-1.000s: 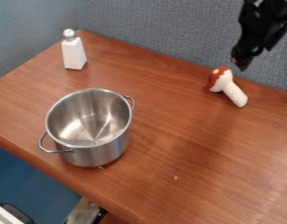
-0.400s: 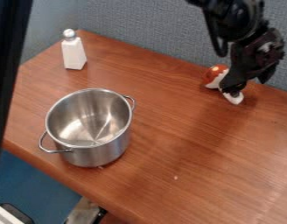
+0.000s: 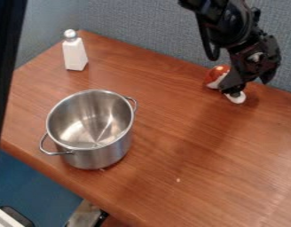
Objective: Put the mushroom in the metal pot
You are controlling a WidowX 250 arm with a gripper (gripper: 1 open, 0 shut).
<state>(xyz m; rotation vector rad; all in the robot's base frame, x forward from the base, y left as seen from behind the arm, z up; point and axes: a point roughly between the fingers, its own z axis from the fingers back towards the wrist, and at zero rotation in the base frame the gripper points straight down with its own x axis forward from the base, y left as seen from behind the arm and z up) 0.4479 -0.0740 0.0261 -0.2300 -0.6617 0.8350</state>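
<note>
The mushroom (image 3: 216, 81) lies on its side at the far right of the wooden table, its red-brown cap to the left and its cream stem end (image 3: 239, 98) poking out lower right. My black gripper (image 3: 234, 86) hangs down right over it, open, fingers around the stem's middle, which they hide. Whether the fingers touch it I cannot tell. The metal pot (image 3: 91, 129), shiny with two loop handles, stands empty at the front left, well apart from the gripper.
A white bottle (image 3: 74, 50) with a cap stands at the table's back left corner. The table (image 3: 195, 151) ends close in front of the pot. A dark blurred band (image 3: 6, 80) covers the left edge of the view.
The arm has come down from the upper right onto the mushroom, and now covers its middle. The mushroom has shifted slightly to the left and back; the pot has not moved. The dark band appeared at the left.
</note>
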